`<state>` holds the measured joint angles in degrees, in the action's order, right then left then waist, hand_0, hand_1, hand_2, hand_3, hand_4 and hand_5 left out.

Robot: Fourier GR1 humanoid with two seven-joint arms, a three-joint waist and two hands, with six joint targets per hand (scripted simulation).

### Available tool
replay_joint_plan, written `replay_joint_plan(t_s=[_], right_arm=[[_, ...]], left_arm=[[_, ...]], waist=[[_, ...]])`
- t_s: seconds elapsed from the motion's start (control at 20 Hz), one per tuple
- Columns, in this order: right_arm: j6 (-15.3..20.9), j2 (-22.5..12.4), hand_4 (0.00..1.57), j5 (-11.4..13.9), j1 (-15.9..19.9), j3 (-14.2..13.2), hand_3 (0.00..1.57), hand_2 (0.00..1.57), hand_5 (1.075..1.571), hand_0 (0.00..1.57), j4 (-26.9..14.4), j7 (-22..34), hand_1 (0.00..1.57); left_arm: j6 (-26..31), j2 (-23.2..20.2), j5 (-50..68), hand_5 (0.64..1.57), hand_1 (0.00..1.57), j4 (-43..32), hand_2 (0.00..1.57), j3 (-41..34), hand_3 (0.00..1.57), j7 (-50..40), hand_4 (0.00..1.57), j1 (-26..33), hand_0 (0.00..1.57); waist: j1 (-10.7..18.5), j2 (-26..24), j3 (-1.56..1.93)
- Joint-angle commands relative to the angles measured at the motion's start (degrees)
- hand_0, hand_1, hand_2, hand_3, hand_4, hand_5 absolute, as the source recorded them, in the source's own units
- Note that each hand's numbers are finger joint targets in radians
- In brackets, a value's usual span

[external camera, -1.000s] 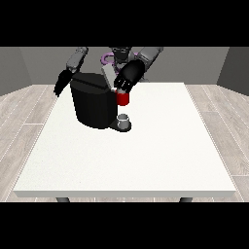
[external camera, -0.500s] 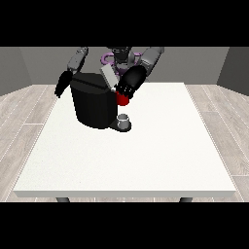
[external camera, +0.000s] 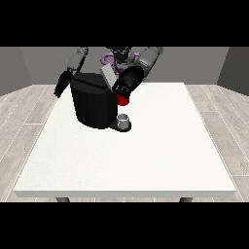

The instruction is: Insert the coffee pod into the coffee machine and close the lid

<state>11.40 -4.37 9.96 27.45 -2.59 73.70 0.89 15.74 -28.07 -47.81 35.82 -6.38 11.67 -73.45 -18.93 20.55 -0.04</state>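
a: front view. the machine [external camera: 92,104] is sitting on the bench [external camera: 146,151] toward the far left, dark and boxy, with its lid [external camera: 108,76] tilting up, not closed yet.

b: and the hands?

a: the hand at the view's right [external camera: 127,83] is hovering at the machine's upper right corner, just below the raised lid. a red thing at the machine [external camera: 122,99] is showing right under that hand. the fingers there are reading as one dark mass, so i cannot tell whether they are wide, narrow or holding something.

b: the other one?

a: the hand at the view's left [external camera: 62,82] is hanging beside the machine's left edge, fingers pointing down and looking straight, holding nothing.

b: where is the pod?

a: i am not seeing it plainly. a grey thing [external camera: 123,119] is standing on the machine's base at the front, and i cannot tell it for the pod.

b: what is risking trouble?

a: judging from this, the lid is still needing to come down. the hand near it is crowding the opening, so pressing the lid could be trapping fingers, or nudging the machine sideways, since nothing is bracing it. if the pod is sitting crooked, the lid may be jamming.
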Motion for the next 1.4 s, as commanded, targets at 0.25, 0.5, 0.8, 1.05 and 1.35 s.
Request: replay_joint_plan(t_s=[0.25,0.5,0.8,1.05,1.35], right_arm=[[-1.3,-1.3,0.11,0.3,1.0,0.6,0.0,0.0,1.571,0.0,2.2,2.3,0.0],[1.5,-0.2,0.15,1.4,2.0,-0.2,0.0,0.0,1.571,0.0,-0.4,-0.5,0.0],[0.3,-0.4,0.11,0.7,2.4,0.0,0.0,0.0,1.571,0.0,0.8,2.1,0.0],[0.6,-1.2,0.15,1.1,0.9,-0.8,0.0,0.0,1.571,0.0,-1.7,-0.8,0.0],[-1.0,-1.5,0.17,-0.9,-1.7,-2.0,0.0,0.0,1.571,0.0,-2.2,-0.5,0.0]], left_arm=[[-5.4,0.0,-2.3,1.571,1.14,-0.2,1.12,0.8,0.84,3.1,0.0,1.0,1.14],[-4.4,-2.1,-3.2,1.571,0.81,0.8,0.91,1.2,0.66,5.8,0.0,-1.3,0.81],[-5.8,-2.5,-5.2,1.571,0.0,-0.6,0.62,1.6,0.49,3.8,0.0,-0.7,0.0],[-5.0,-2.1,-5.3,1.571,0.0,0.1,0.53,1.5,0.45,3.4,0.0,-1.2,0.0],[-5.3,-1.1,-5.0,1.571,0.0,-0.5,0.22,1.0,0.15,3.0,0.0,2.4,0.0]], waist=[[-1.5,0.5,0.03],[0.5,3.7,0.05],[-0.5,2.2,0.05],[0.6,1.6,0.07],[2.4,-2.0,0.05]])
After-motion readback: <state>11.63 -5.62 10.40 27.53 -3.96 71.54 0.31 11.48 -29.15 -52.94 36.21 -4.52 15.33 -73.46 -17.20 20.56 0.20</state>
